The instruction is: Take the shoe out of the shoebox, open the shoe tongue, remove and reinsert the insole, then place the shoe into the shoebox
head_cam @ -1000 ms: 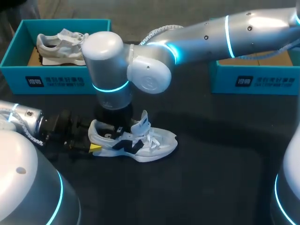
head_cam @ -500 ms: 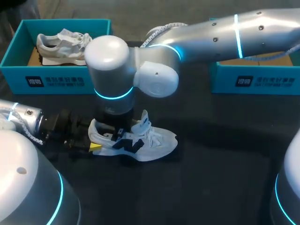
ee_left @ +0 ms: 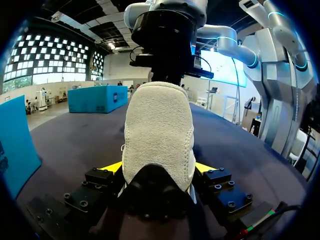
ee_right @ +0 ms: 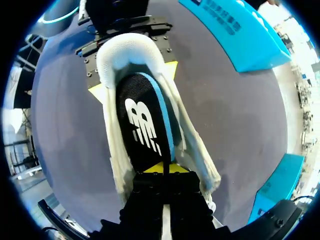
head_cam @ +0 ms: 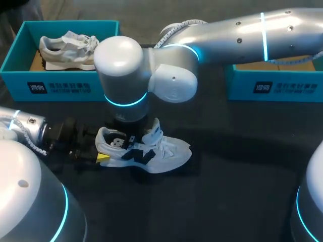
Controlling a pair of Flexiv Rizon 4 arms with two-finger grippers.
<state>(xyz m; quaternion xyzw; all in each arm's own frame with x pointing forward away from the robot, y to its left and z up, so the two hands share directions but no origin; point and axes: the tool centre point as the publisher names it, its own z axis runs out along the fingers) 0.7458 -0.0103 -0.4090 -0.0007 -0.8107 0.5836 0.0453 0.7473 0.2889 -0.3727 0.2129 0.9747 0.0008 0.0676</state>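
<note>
A white shoe (head_cam: 151,151) with dark side marks lies on the black table, toe to the right. My left gripper (head_cam: 101,149) grips its heel (ee_left: 159,130) from both sides, one yellow tip on each side (ee_left: 157,167). My right arm reaches in over the shoe's opening, and its gripper (head_cam: 129,139) points straight down, mostly hidden under the wrist. In the right wrist view the fingers (ee_right: 162,169) are pressed together over the middle of the black, blue-edged insole (ee_right: 145,125), which lies inside the shoe. The tongue (head_cam: 154,130) stands up.
A teal shoebox (head_cam: 60,85) at the back left holds a second pale shoe (head_cam: 65,48). Another teal box (head_cam: 275,85) stands at the back right, partly behind my right arm. Bare black table lies in front of and right of the shoe.
My right arm has shifted a little to the right, toward the toe, above the shoe. More of the insole's heel end shows in the opening. The left arm and shoe have kept still.
</note>
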